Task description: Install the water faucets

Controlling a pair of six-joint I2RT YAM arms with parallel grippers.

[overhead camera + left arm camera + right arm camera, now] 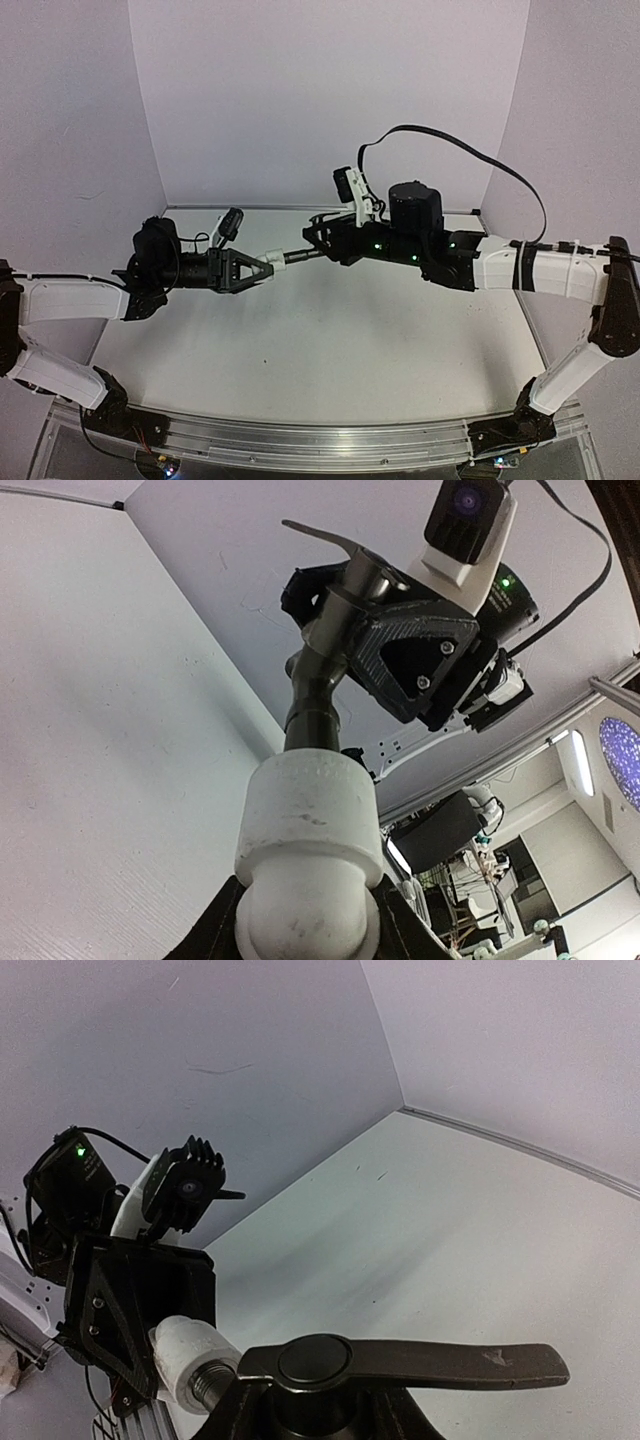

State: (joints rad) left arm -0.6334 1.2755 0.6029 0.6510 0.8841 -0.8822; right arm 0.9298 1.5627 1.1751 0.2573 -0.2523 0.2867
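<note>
Both arms meet in mid-air above the table. My left gripper (256, 268) is shut on a small white stubby pipe fitting (277, 257), which fills the bottom of the left wrist view (310, 840) between my dark fingers (215, 935). My right gripper (318, 246) is shut on the dark grey water faucet (330, 1360). The faucet's thin lever handle (470, 1362) points right across the right wrist view. Its threaded stem (207, 1380) sits in the mouth of the white fitting (185, 1350), with a few threads showing. The faucet body (318, 695) rises out of the fitting toward the right gripper (415, 660).
The white table (320, 340) lies below both grippers, with white walls (330, 100) behind and at the sides. A black cable (470, 150) loops above the right arm. An aluminium rail (320, 440) runs along the near edge between the arm bases.
</note>
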